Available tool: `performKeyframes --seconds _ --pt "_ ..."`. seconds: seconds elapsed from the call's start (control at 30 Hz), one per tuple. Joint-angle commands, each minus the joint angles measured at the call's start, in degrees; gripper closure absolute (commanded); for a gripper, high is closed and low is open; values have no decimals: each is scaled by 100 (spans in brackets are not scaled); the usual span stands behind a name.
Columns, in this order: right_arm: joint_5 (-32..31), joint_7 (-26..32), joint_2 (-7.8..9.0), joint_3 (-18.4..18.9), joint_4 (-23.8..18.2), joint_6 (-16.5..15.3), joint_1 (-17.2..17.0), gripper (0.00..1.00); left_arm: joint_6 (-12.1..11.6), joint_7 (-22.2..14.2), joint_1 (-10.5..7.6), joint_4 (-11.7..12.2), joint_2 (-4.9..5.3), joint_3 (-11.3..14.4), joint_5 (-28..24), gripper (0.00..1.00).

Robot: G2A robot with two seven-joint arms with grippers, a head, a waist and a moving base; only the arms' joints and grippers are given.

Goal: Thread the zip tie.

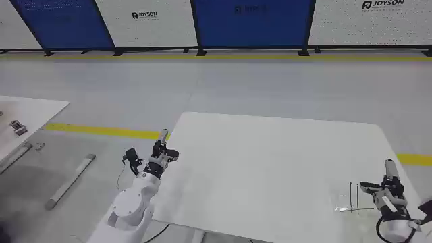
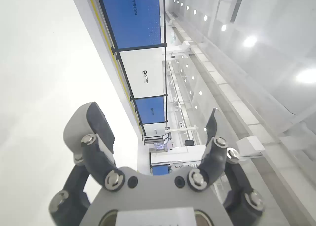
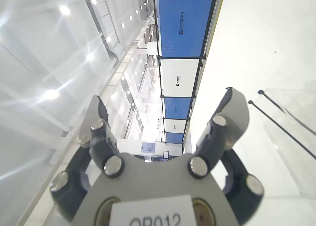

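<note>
I am holding my left gripper (image 1: 164,145) (image 2: 155,118) at the nine o'clock edge of the white table (image 1: 270,169), fingers spread wide and gripping nothing. Two black zip ties (image 1: 354,193) are lying side by side towards four o'clock on the table, resting on a clear sheet (image 3: 291,162), heads pointing to twelve. My right gripper (image 1: 378,177) (image 3: 164,99) is hovering just beside them on their three o'clock side, also released and empty. I judge that I am only at the start, and the pick-up is not yet made. Next I am needing to lower the right fingers around one zip tie (image 3: 279,127), clear of its neighbour (image 3: 271,102), then bring the left in for the tail.
</note>
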Motion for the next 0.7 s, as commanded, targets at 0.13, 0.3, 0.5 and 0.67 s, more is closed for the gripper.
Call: performKeyframes --seconds 0.13,0.3,0.5,0.67 --pt "-112 60 12 68 -82 -51 22 0 0 0 0 0 0 0 0 0" --pt "-420 1134 108 632 -256 -134 -155 0 0 0 0 0 0 0 0 0" --pt "-1141 3177 296 1284 -262 -178 -192 0 0 0 0 0 0 0 0 0" --pt "-1287 3313 319 1375 -182 -201 -151 0 0 0 0 0 0 0 0 0"
